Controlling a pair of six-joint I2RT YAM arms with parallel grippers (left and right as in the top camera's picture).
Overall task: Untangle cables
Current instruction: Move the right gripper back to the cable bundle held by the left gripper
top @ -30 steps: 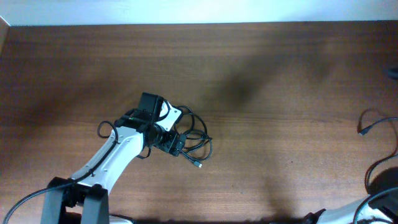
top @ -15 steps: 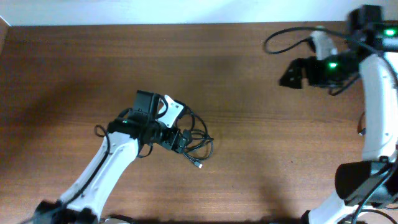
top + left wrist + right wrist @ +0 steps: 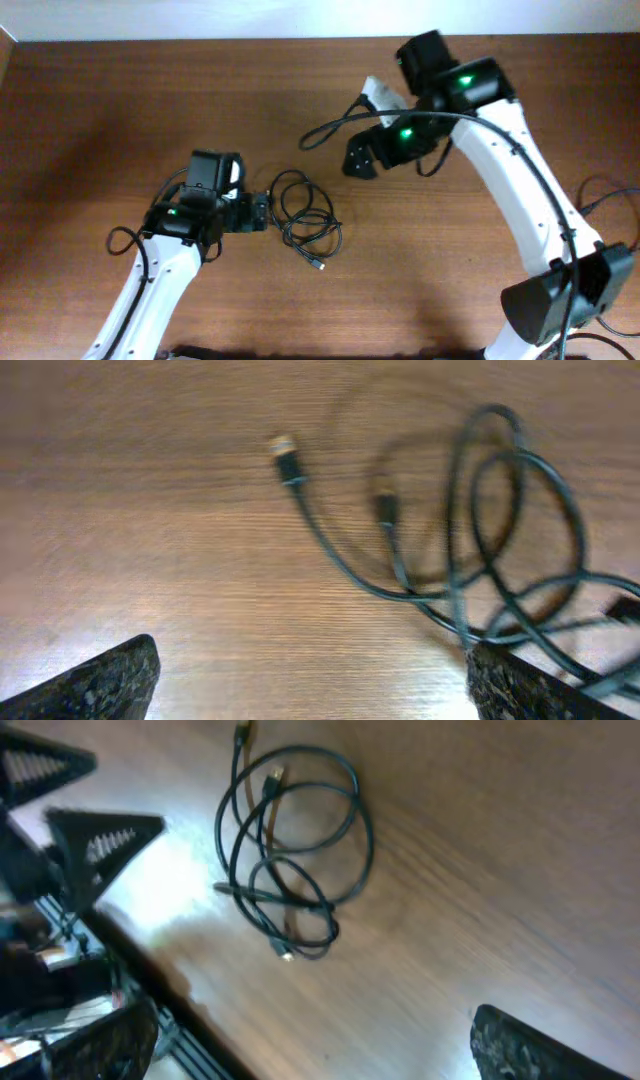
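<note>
The left gripper (image 3: 263, 213) stands spread wide and empty. The loosely looped black cables (image 3: 308, 227) lie on the wooden table (image 3: 120, 110) just ahead of its fingertips, untouched. The right gripper (image 3: 357, 162), likewise spread and holding nothing, hovers clear of the cables, which lie nearer the robot.

The cables (image 3: 300, 226) lie in overlapping loops on the table (image 3: 120, 110), about midway between its left and right edges. The left gripper (image 3: 268, 212) sits just beside the loops on their left. The right gripper (image 3: 352, 165) hangs behind them toward the far edge, slightly right, apart from them
</note>
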